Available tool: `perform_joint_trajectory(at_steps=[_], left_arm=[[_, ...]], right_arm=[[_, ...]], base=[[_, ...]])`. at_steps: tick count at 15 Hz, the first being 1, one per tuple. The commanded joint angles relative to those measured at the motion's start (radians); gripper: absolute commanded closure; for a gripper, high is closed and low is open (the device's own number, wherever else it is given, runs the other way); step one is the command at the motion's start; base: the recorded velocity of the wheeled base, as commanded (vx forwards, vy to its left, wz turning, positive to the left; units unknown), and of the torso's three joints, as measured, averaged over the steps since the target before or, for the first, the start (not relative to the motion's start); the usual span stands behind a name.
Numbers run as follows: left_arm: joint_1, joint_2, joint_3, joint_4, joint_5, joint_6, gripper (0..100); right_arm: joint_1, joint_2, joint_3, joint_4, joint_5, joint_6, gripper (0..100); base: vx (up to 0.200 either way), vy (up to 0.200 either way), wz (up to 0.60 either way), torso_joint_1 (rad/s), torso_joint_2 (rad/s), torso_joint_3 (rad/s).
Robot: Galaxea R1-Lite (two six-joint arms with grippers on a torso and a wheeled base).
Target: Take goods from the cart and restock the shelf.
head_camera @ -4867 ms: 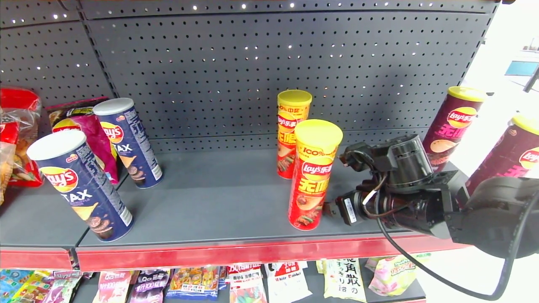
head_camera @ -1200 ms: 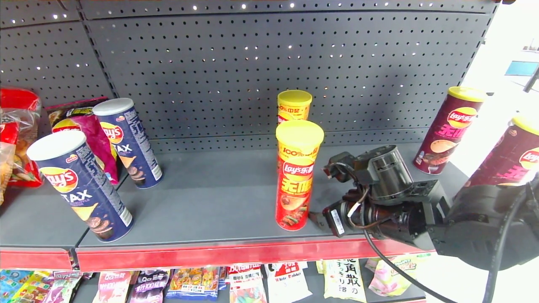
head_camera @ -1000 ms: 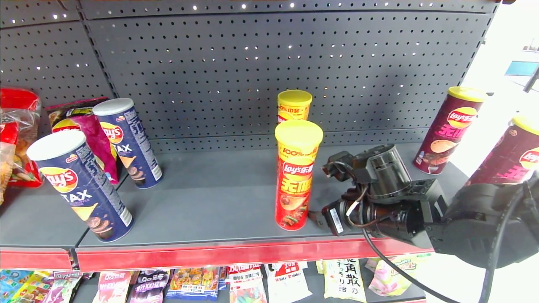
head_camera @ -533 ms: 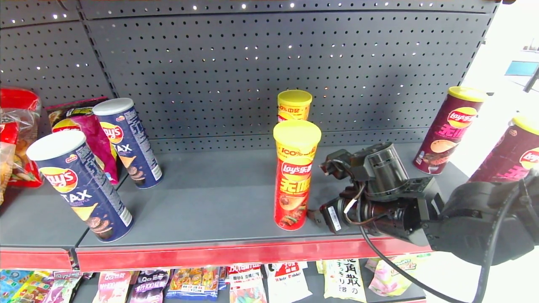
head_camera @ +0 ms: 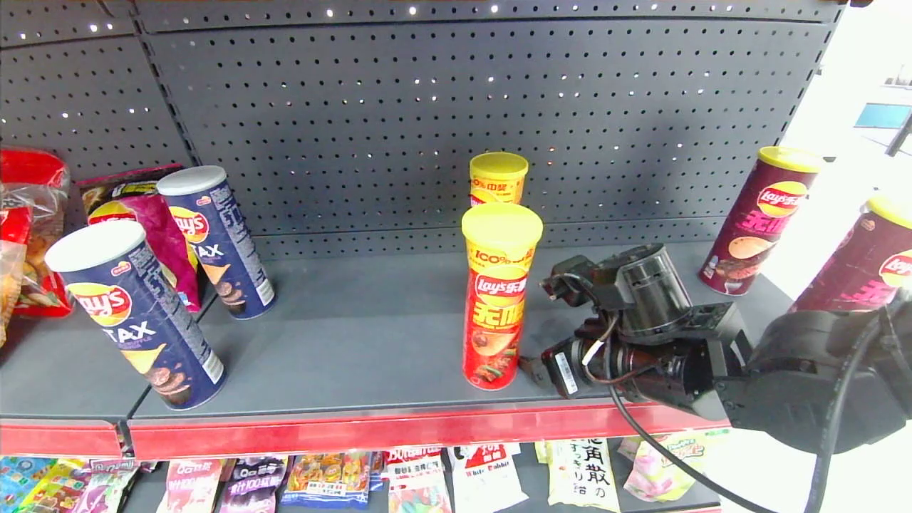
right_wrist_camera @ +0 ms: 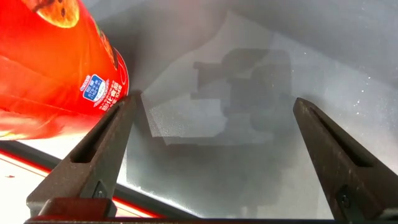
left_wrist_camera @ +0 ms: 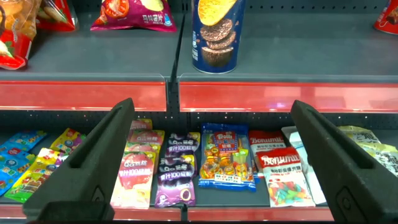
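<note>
A red chip can with a yellow lid (head_camera: 499, 299) stands upright near the front edge of the grey shelf (head_camera: 356, 342), and a second can like it (head_camera: 497, 178) stands behind. My right gripper (head_camera: 531, 367) sits low on the shelf just right of the front can's base. Seen from the right wrist, this gripper (right_wrist_camera: 214, 102) is open, the can (right_wrist_camera: 56, 68) lies outside one fingertip (right_wrist_camera: 127, 102), and only bare shelf is between the fingers. My left gripper (left_wrist_camera: 212, 104) is open and holds nothing, level with the shelf's red front edge (left_wrist_camera: 280, 96).
Two blue cans (head_camera: 135, 313) (head_camera: 214, 239) and a purple bag (head_camera: 142, 214) stand at the left, and two maroon cans (head_camera: 766, 217) (head_camera: 866, 263) at the right. The lower shelf holds several snack bags (head_camera: 427, 477). Free shelf room lies between the blue cans and the red can.
Since the earliest frame the front red can and my right arm have shifted left along the shelf front. Over the last second they barely moved.
</note>
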Motion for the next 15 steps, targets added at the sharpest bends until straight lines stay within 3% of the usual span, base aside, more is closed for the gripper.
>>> perform_joint_trajectory(at_steps=[1,9,15], left_arm=[[0.0,0.0,0.0,0.0,0.0,0.0,0],[0.0,0.0,0.0,0.0,0.0,0.0,0],[0.0,0.0,0.0,0.0,0.0,-0.001,0]], right_arm=[[0.001,-0.002,-0.003,0.0,0.0,-0.001,0],[0.001,-0.026,0.01,0.002,0.0,0.001,0],[-0.004,-0.321,0.202,0.008,-0.016,0.004,0]], base=[[0.0,0.0,0.0,0.0,0.0,0.0],[0.0,0.0,0.0,0.0,0.0,0.0],[0.0,0.0,0.0,0.0,0.0,0.0]])
